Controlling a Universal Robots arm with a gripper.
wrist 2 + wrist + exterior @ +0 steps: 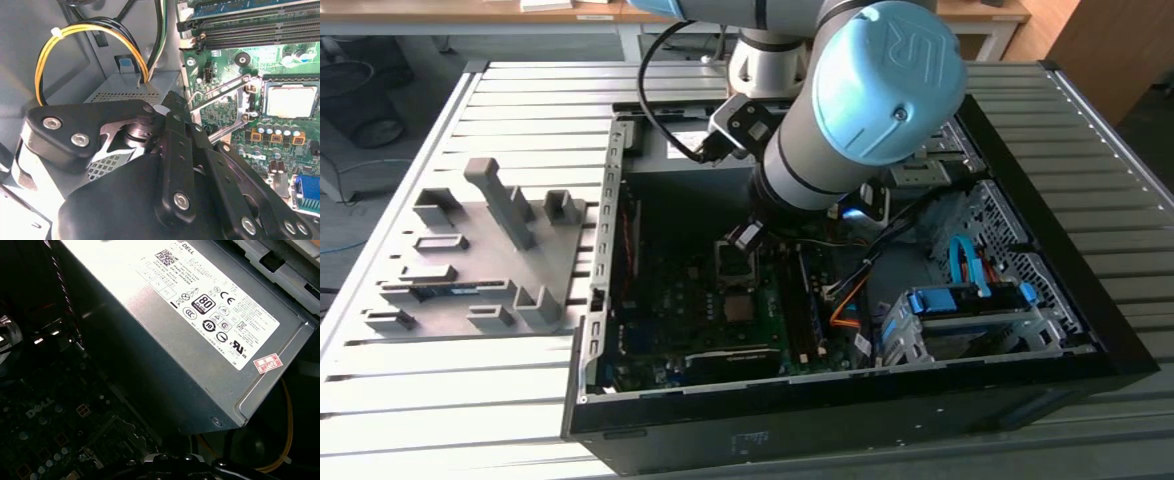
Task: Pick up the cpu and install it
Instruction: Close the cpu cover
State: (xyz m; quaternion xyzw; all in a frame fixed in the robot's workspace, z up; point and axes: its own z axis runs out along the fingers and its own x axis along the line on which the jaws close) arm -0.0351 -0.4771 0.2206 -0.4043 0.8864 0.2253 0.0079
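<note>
Over the open computer case point(854, 420), I am hanging my gripper point(744, 240) low above the motherboard point(220, 62), close beside the grey power supply point(200, 340). The gripper is pressed together, holding nothing.

The cpu point(292, 100) is lying pale and square inside its socket, apart from me. The retention frame point(247, 102) is standing swung open on the side toward the power supply.

By my judgement I am dealing with the seating part of the install, so I am treating the chip as unclamped and easy to disturb. I am wanting any travel near it to run straight along the socket's axis, never sideways across it, since a nudge could be shifting the chip on its contacts. It seems to be sitting level, though from this angle I cannot be sure its edges are fully down.

I am also minding the yellow and black cables point(100, 25) near my wrist and the raised frame, since either could be snagging my dark linkage.
</note>
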